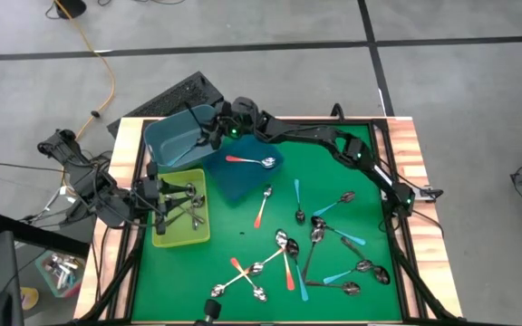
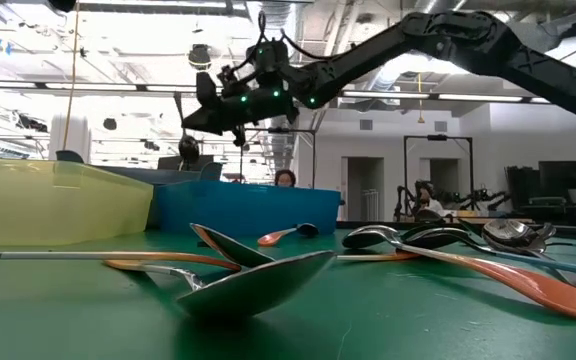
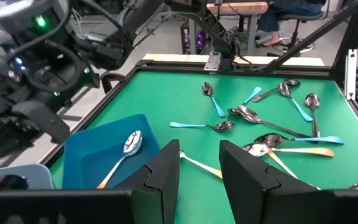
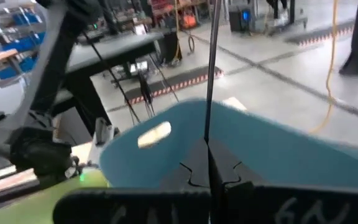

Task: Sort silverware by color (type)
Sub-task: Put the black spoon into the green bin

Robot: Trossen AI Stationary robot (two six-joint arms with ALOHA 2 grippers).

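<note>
My right gripper (image 1: 214, 134) (image 4: 207, 163) reaches across to the far left. It hangs above the light blue bin (image 1: 175, 140) (image 4: 272, 146), shut on a thin dark-metal piece of silverware (image 4: 211, 74). My left gripper (image 1: 172, 195) (image 3: 199, 149) waits open, with nothing between its fingers, over the yellow-green bin (image 1: 181, 231), where several silver spoons lie. An orange-handled spoon (image 1: 247, 161) (image 3: 122, 155) lies in the dark blue tray (image 1: 243, 181). Many orange, teal and silver spoons (image 1: 315, 240) lie loose on the green mat. My right gripper pinches the silverware's thin handle (image 4: 207, 134) between its two shut fingers. The handle stands out as a straight rod past the fingertips. The fingers hide the held end. The piece is lifted clear, over the light blue bin.
The three containers crowd the mat's far left corner. Loose spoons spread across the middle and the near right of the mat (image 1: 243, 235), some crossed in small heaps (image 1: 243, 276). A bare green strip lies between the yellow-green bin and these spoons.
</note>
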